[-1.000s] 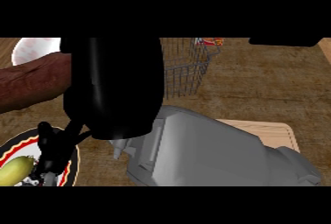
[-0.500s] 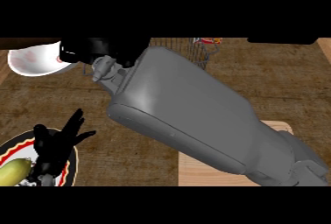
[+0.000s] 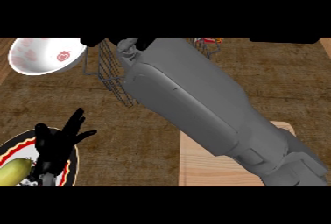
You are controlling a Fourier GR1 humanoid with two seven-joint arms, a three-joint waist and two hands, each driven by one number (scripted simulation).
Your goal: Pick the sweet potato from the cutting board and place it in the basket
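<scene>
Nearest, the left hand (image 3: 57, 144) is seen resting with fingers spread and holding nothing, over a plate (image 3: 72, 168) bearing a yellow-green fruit (image 3: 13, 170). The cutting board (image 3: 200, 164) is largely hidden by the right forearm (image 3: 194, 105). Farther off, the right hand (image 3: 123, 42) is cut off at the wire basket (image 3: 113, 74); its fingers cannot be made out. The sweet potato is not visible, its place unknown. Risks judged: basket tipped by the forearm, the bowl (image 3: 45, 54) knocked, or release beside the rim.
</scene>
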